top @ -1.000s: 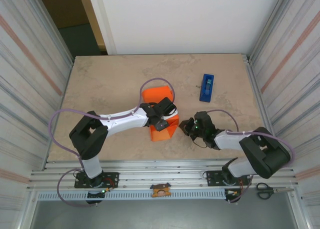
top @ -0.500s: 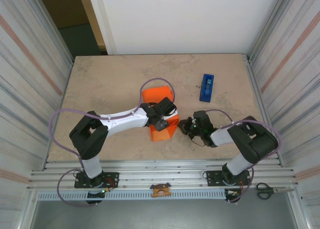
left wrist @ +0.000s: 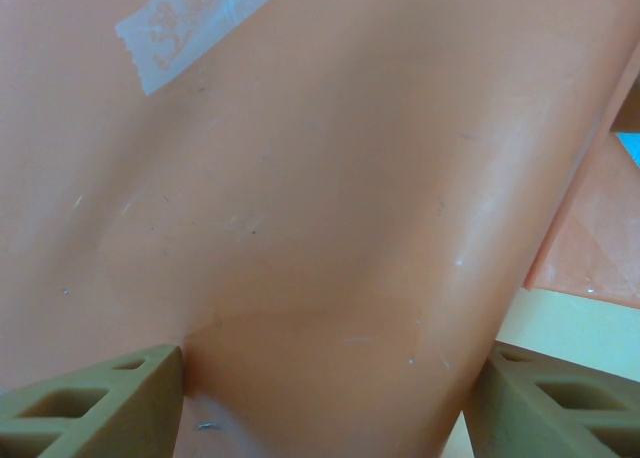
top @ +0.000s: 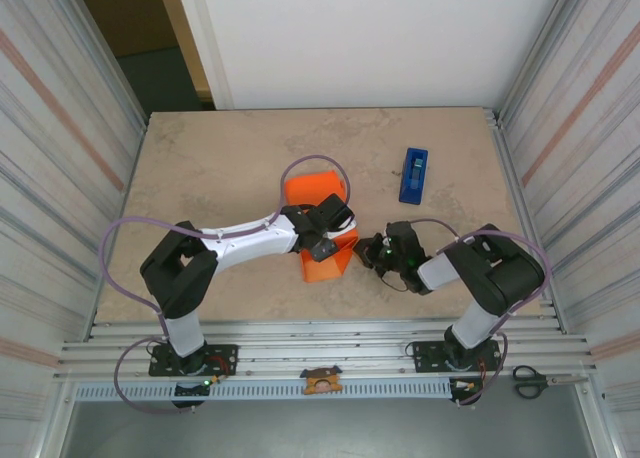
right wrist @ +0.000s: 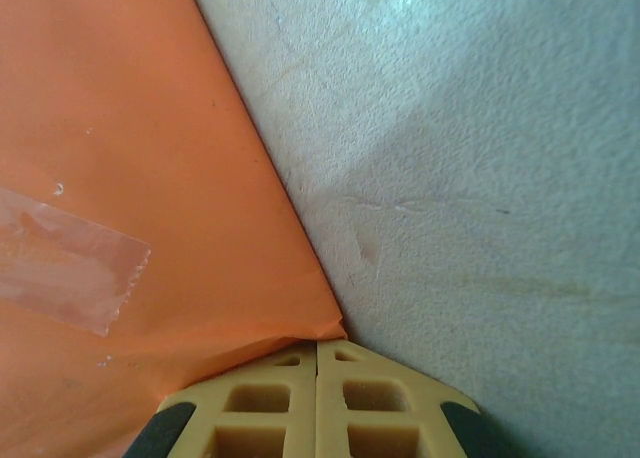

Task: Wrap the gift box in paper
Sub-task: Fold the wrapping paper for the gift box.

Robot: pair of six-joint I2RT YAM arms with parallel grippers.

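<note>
The orange paper (top: 316,192) lies folded into a bundle at the table's middle, and the gift box is hidden inside it. My left gripper (top: 326,240) reaches over the bundle from the left. In the left wrist view the paper (left wrist: 330,178) bulges between my two fingers (left wrist: 95,403), which press its sides, so the left gripper (left wrist: 332,360) is shut on the wrapped bundle. My right gripper (top: 369,253) is shut, low at the bundle's right edge. In the right wrist view its tips (right wrist: 317,344) touch a corner of the paper (right wrist: 120,128), with nothing between them. A strip of clear tape (right wrist: 65,263) sticks to the paper.
A blue tape dispenser (top: 413,174) lies at the back right of the beige table (top: 220,168). Scissors (top: 530,380) rest on the frame at the front right. Another strip of tape (left wrist: 190,13) sits on the paper. Ribbed walls close both sides.
My right arm has folded in, its elbow swinging left and up, while its shut gripper edged slightly left against the paper's corner. The left arm and the bundle have not moved.
</note>
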